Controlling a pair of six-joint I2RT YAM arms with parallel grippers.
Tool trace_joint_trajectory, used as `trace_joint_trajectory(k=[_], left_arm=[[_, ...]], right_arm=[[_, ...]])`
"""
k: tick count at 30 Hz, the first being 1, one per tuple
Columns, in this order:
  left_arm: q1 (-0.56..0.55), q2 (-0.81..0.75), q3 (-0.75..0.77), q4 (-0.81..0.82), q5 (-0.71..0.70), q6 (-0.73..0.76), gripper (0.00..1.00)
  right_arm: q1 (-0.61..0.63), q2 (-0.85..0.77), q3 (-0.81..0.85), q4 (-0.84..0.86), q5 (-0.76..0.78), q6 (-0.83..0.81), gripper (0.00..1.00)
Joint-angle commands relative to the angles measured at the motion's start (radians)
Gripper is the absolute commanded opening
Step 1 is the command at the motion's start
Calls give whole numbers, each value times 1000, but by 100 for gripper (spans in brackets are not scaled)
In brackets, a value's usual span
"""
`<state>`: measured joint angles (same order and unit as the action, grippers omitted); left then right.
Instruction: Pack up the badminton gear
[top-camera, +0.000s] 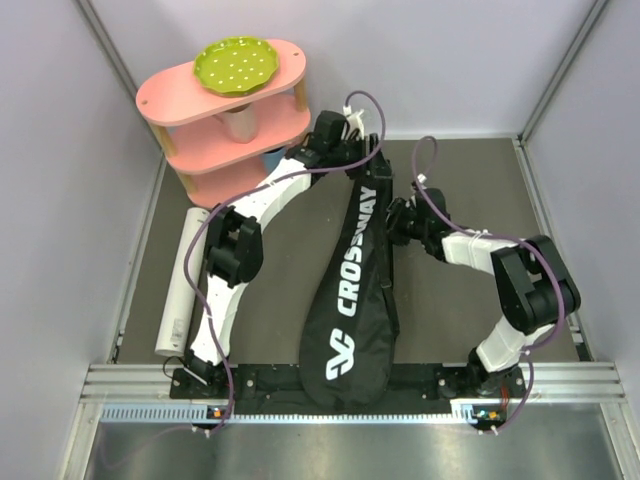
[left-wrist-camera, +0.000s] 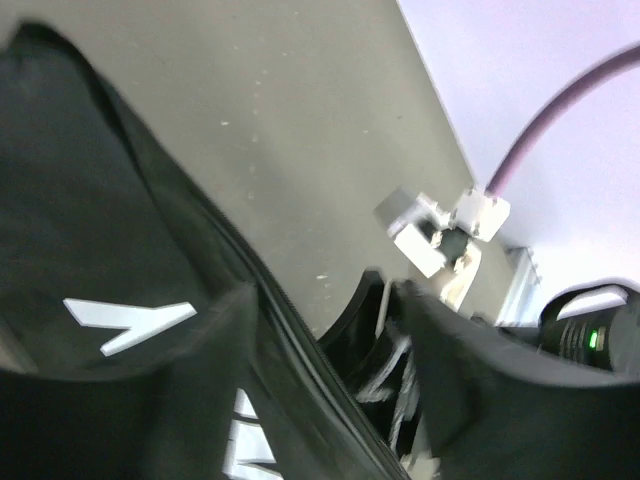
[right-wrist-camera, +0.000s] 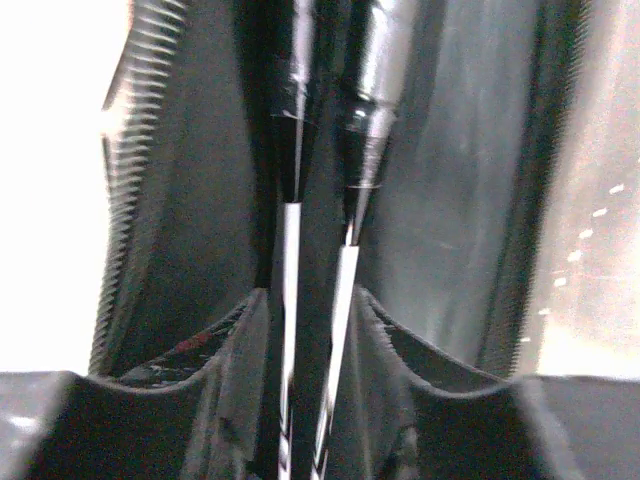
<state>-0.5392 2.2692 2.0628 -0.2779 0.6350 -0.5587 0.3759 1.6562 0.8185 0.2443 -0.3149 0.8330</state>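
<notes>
At desk (top-camera: 275, 290) centre, stretching from 6 to 12 o'clock, the black bag (top-camera: 352, 310) holds both rackets (right-wrist-camera: 345, 300), unzipped; both arms' jaws stand parted. Zipping could snag a shaft.

Black CROSSWAY bag (top-camera: 352, 305) lying lengthwise, rackets (right-wrist-camera: 290, 260) inside

Two rackets (right-wrist-camera: 289, 300) lie inside the black bag (top-camera: 355, 300). In the right wrist view their handles run off the top edge in glare, and their shafts run off the bottom. From above, the bag hides them completely. The left arm covers part of the white tube (top-camera: 180, 290) and of the pink shelf's (top-camera: 230, 95) lowest tier. The left wrist view is blurred, and its bottom edge cuts off the bag's white lettering.
</notes>
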Motion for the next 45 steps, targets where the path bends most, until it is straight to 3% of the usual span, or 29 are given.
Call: trace_joint_trajectory(k=[1,3,7,11,16,19,24,26,27,28,31,36,40,45], left_arm=[[15,-40,134,-177,-138,136,78],[13,-124,64,-204,-195,172,79],[-19,-328,-183,-192,-277,265,73],[-108,-601,-578,-115,-356,292,71],[-367,-806,-883,-84,-584,287,75],[-543,-856,-950,-81,-745,248,74],[-801,-755,-916,-101,-906,189,74],[-888,-631,-821,-141,-994,186,76],[-909,-582,-773,-246,-1014,156,77],[-924,-479,-660,-309,-1035,117,76],[-993,-323,-521,-438,-1104,48,72],[-1012,-223,-478,-498,-1136,-69,60],[-1039,-211,-491,-503,-1172,-124,66],[-1050,-197,-507,-546,-1187,-221,64]], right_arm=[[-92,-42,14,70,-82,-3,45],[-117,-39,37,-17,-89,-44,53],[-143,-52,42,-79,-131,-90,56],[-143,-131,-10,-137,-130,-133,57],[-144,-338,-139,-287,-108,-215,60],[-146,-444,-240,-350,-104,-235,64],[-147,-657,-383,-381,-127,-186,71],[-152,-714,-404,-399,-113,-140,72],[-157,-726,-406,-414,-93,-127,73],[-164,-739,-404,-431,-78,-108,73],[-189,-777,-401,-496,-29,-95,73],[-212,-881,-429,-560,51,-49,74],[-216,-944,-452,-589,63,-41,74],[-218,-998,-469,-617,51,-43,74]])
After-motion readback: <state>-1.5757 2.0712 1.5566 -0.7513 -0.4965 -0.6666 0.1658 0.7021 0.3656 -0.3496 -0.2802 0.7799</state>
